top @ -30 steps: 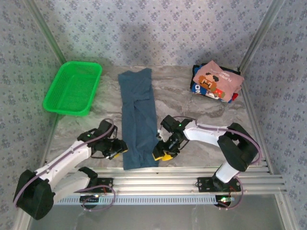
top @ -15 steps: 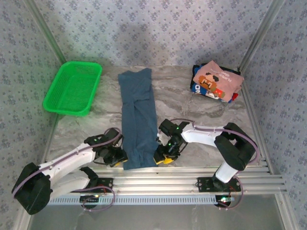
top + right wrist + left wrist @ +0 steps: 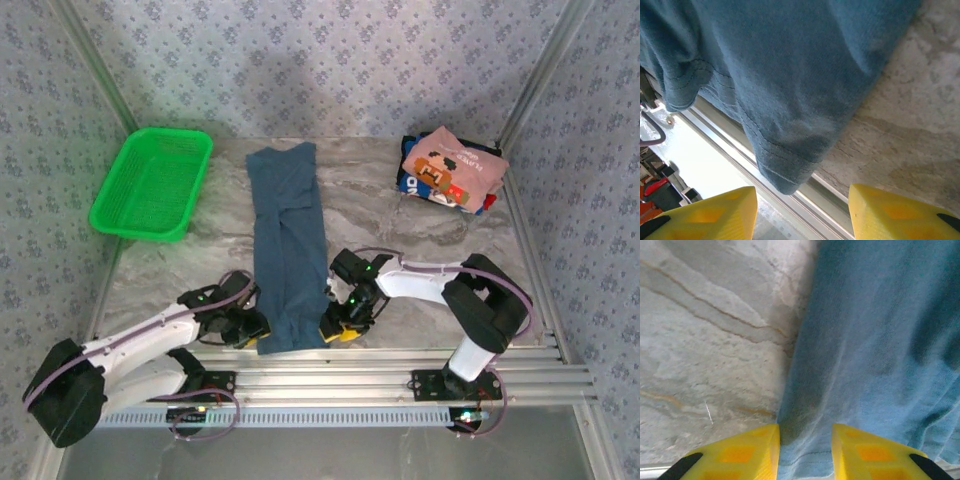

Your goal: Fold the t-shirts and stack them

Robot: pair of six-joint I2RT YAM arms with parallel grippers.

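Plain dusty teal-blue cloth t-shirt [image 3: 288, 235], folded into a long narrow strip, laid lengthwise down the middle of the grey marbled tabletop [image 3: 400, 230], hem at the near edge. At its near left corner, left gripper [image 3: 250, 328], yellow fingers [image 3: 740, 450] parted, hem between them. At the near right corner, right gripper [image 3: 340, 325], jaws spread wide, cloth corner draped over the aluminium rail [image 3: 400, 357]. Far right: folded pink printed t-shirt [image 3: 455, 165] atop dark blue ones [image 3: 412, 185]. Far left: green plastic mesh basket [image 3: 150, 185].

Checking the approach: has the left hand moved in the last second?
Yes. The left hand slid toward the front rail, to the blue shirt's near corner.
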